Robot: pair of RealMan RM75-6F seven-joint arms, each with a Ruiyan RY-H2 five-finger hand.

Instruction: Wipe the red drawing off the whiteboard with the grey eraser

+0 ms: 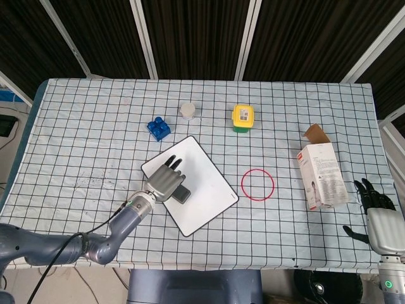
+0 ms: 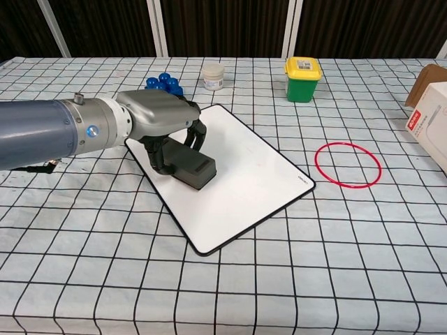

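Note:
The white whiteboard (image 1: 202, 183) (image 2: 244, 174) lies tilted on the checked cloth. My left hand (image 1: 166, 181) (image 2: 162, 118) grips the grey eraser (image 1: 181, 194) (image 2: 192, 167) and presses it flat on the board's left part. No red drawing shows on the bare board surface; the patch under the eraser and hand is hidden. My right hand (image 1: 374, 201) hangs at the table's right edge, away from the board, holding nothing, its fingers slightly apart.
A red ring (image 1: 257, 185) (image 2: 348, 165) lies right of the board. Behind it stand a blue brick (image 1: 159, 128), a small white jar (image 1: 188, 111) (image 2: 213, 76) and a green-and-yellow tub (image 1: 243, 118) (image 2: 302, 70). A white carton (image 1: 323, 174) lies at the right.

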